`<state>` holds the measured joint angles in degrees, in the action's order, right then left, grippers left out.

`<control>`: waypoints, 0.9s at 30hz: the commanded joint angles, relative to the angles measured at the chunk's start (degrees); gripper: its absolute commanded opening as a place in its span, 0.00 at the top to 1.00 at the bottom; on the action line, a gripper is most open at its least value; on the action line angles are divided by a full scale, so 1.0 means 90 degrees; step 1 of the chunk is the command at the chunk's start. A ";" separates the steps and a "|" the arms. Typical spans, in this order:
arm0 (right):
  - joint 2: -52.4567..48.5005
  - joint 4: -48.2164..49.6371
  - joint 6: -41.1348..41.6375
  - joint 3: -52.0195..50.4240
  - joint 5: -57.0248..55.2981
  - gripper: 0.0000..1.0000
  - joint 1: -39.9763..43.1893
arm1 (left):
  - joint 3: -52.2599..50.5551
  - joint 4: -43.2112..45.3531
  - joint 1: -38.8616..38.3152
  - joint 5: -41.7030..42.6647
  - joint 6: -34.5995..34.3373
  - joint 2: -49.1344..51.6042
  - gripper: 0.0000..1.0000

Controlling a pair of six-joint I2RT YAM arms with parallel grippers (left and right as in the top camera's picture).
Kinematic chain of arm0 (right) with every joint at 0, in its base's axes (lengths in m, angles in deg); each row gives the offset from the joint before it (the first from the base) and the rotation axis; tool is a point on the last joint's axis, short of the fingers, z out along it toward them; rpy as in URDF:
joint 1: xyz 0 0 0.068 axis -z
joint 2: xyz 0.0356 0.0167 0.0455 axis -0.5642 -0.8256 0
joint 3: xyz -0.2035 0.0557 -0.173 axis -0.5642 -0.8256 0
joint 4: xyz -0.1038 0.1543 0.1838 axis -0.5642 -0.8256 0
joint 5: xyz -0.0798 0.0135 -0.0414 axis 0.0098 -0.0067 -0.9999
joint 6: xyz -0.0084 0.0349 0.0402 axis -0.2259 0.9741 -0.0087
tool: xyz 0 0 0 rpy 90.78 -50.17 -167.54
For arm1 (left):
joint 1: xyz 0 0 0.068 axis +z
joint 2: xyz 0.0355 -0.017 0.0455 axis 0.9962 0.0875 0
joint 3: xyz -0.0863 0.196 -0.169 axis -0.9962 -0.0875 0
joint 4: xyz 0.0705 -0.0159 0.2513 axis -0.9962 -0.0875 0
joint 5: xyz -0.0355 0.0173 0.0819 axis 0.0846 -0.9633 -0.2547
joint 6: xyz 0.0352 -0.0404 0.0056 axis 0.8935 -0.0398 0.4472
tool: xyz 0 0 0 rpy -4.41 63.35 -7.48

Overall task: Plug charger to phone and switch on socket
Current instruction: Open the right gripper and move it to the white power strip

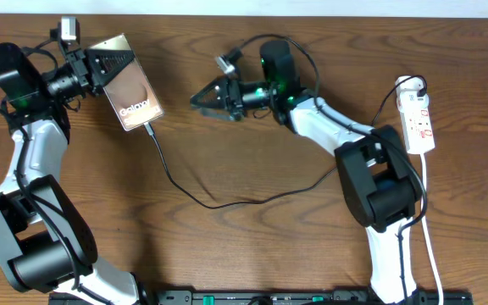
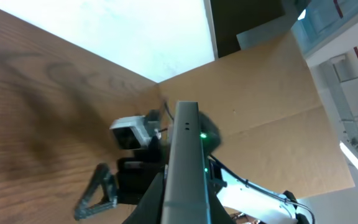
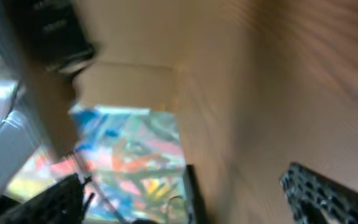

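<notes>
My left gripper [image 1: 107,59] is shut on the top end of the phone [image 1: 128,86], a brown slab with white "Galaxy" lettering held tilted at the table's far left. In the left wrist view the phone [image 2: 185,155] shows edge-on as a grey bar between my dark fingers [image 2: 156,202]. The charger [image 1: 172,180], a thin black cable, meets the phone's lower edge and trails right across the wood towards the socket [image 1: 419,123]. My right gripper [image 1: 200,98] stands open just right of the phone, nothing in it. Its view is blurred; both fingers [image 3: 328,193] are spread wide.
The socket is a white strip at the right edge, with a black plug [image 1: 413,85] in its far end and a white cord [image 1: 428,224] running to the front. The right arm's base [image 1: 341,297] stands at the table's front edge. Brown cardboard walls [image 2: 266,106] stand at the table's left and right ends.
</notes>
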<state>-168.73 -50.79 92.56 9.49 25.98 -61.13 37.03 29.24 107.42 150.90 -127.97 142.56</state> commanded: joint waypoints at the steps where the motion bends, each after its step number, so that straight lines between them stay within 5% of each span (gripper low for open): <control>1: 0.0022 -0.1168 -0.1413 0.0029 -0.1103 0.01 0.0163 | 0.0010 0.0022 0.0005 0.0177 0.0017 -0.0107 0.92; 10: 0.1025 -0.4425 -0.2868 0.0029 -0.4413 0.01 0.0398 | -0.0007 0.0017 -0.0022 0.0177 0.0092 -0.0104 0.93; 18: 0.2499 -0.5955 -0.2917 0.0029 -0.7361 0.01 0.0311 | -0.0585 0.0019 -0.0386 0.0032 0.0532 -0.0102 0.93; 27: 0.3007 -0.6450 -0.2917 0.0029 -0.7774 0.01 0.0299 | -0.2232 -0.0270 -0.0952 -0.1999 0.1030 -0.0090 0.93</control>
<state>-141.93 -108.60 67.20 9.56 -40.61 -57.94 20.14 28.26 99.90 141.81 -121.77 142.54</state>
